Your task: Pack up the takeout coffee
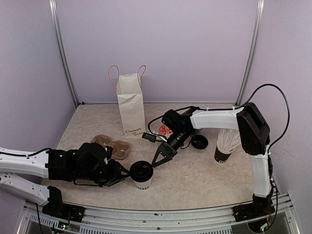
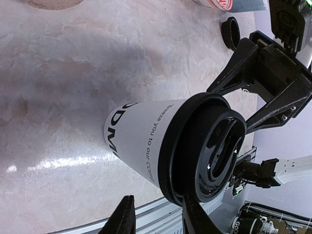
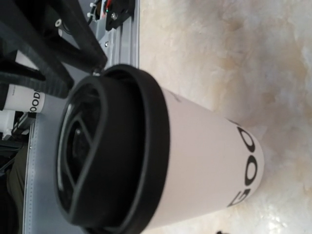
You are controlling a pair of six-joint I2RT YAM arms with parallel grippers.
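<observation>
One white takeout cup (image 1: 142, 182) with black lettering and a black lid stands upright near the table's front edge. It also shows in the left wrist view (image 2: 141, 136) and in the right wrist view (image 3: 209, 156). My left gripper (image 1: 124, 176) is open at the cup's left side. In its own view the gripper (image 2: 158, 217) has the lid rim next to one finger, and the jaws are not closed round the cup. My right gripper (image 1: 161, 162) is part open just above and right of the cup, its fingers (image 2: 234, 73) spread behind the lid. A second cup is partly in view.
A white paper bag (image 1: 131, 107) with handles stands at the back. A brown cardboard cup carrier (image 1: 113, 146) lies left of the cup. A loose black lid (image 1: 199, 142) and a dark cup of white straws (image 1: 225, 146) are on the right. A red-and-white object (image 1: 165, 129) sits behind my right arm.
</observation>
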